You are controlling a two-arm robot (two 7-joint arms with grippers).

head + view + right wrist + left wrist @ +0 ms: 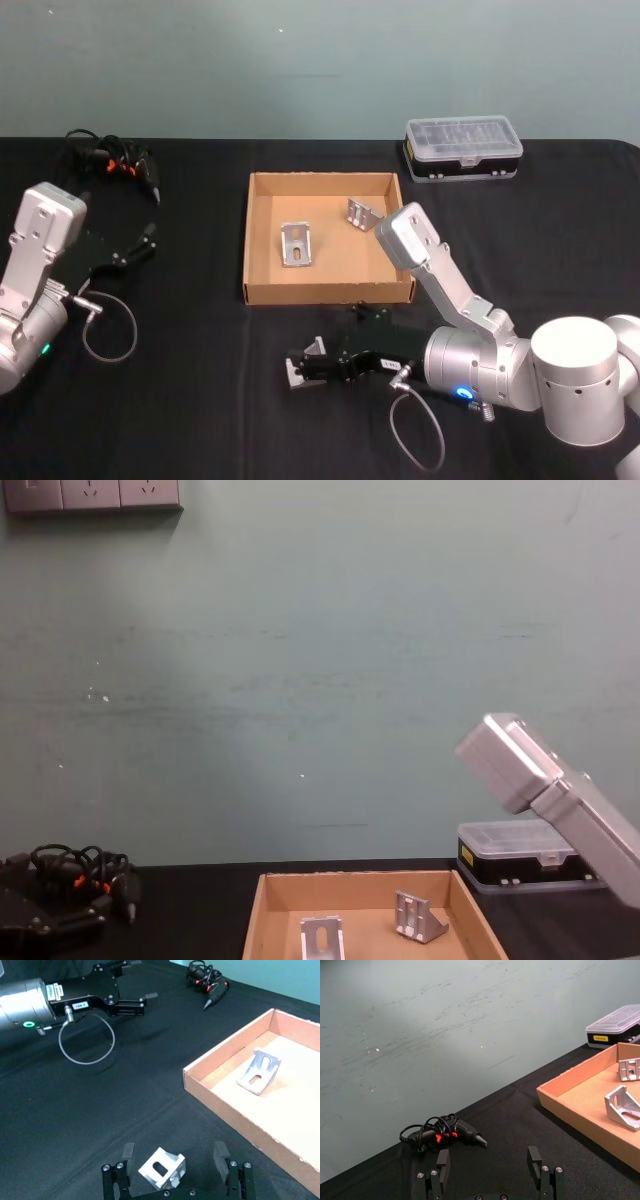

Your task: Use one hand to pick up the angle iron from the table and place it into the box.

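A silver angle iron point(162, 1169) lies on the black table point(200, 400), just in front of the box's near wall. My right gripper point(174, 1152) is low over the table and open, one finger on each side of this angle iron point(303, 368), with gaps left on both sides. The tan cardboard box point(330, 293) sits at the table's middle and holds two more angle irons point(298, 244) point(363, 214). Far to the left, my left gripper point(488, 1159) rests open and holds nothing.
A black plastic case with a clear lid point(463, 148) stands behind the box to the right. A bundle of black cable with orange marks point(115, 163) lies at the back left. Cable loops hang by both wrists point(110, 330) point(415, 430).
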